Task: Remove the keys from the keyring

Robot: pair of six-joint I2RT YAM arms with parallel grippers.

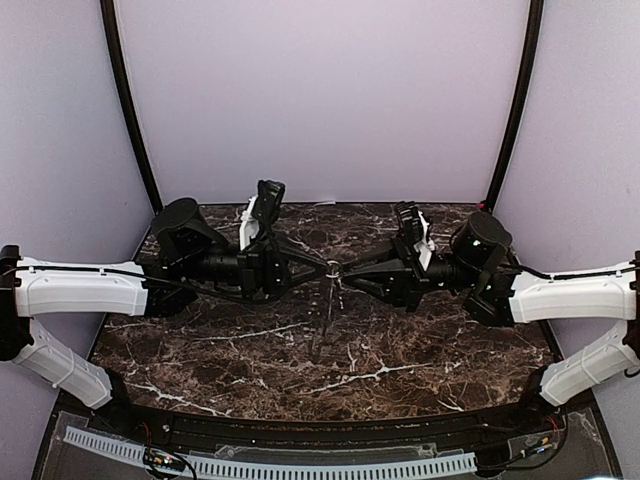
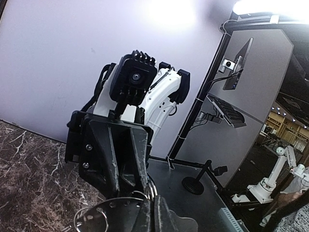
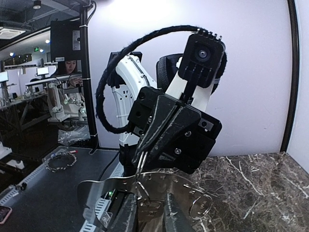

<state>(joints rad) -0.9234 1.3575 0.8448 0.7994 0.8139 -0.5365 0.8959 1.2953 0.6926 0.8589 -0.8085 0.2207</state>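
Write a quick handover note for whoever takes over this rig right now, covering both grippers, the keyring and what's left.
Left gripper: shut, pinching the keyring in mid-air over the marble table.
Right gripper: fingers around the ring's other side, facing the left one; a firm grip is not clear.
Keys: hanging below the ring, between the two arms.
Done: ring lifted off the table and held between both arms.
Left: work each key off the ring; none looks freed.
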